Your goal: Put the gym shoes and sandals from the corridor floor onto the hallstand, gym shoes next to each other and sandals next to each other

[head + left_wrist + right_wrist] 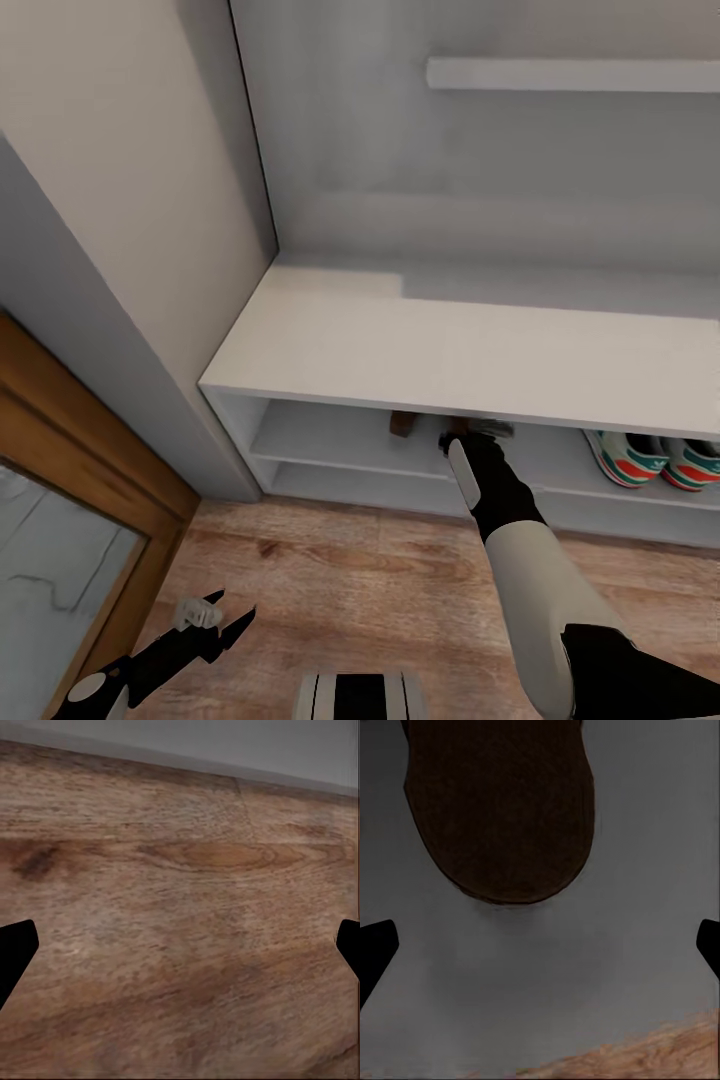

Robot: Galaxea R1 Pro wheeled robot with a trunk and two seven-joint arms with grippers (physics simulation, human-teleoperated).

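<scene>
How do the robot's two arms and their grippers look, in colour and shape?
The right arm has a smooth white shell with black joint sections, narrowing to a black wrist. The left gripper has black pointed fingers on a grey base. In both wrist views the fingertips show as plain black wedges.

Soft, even, dim light; under-bench shelves (330, 440) shadowed (wrist views blurry); no glare.

You can see the two gym shoes (655, 460) side by side on the hallstand (450, 350), on its upper low shelf, well off to the right of your right fingers (376, 945). A brown sandal (499, 810) lies on the grey shelf just ahead of those fingers, apart from them.
</scene>
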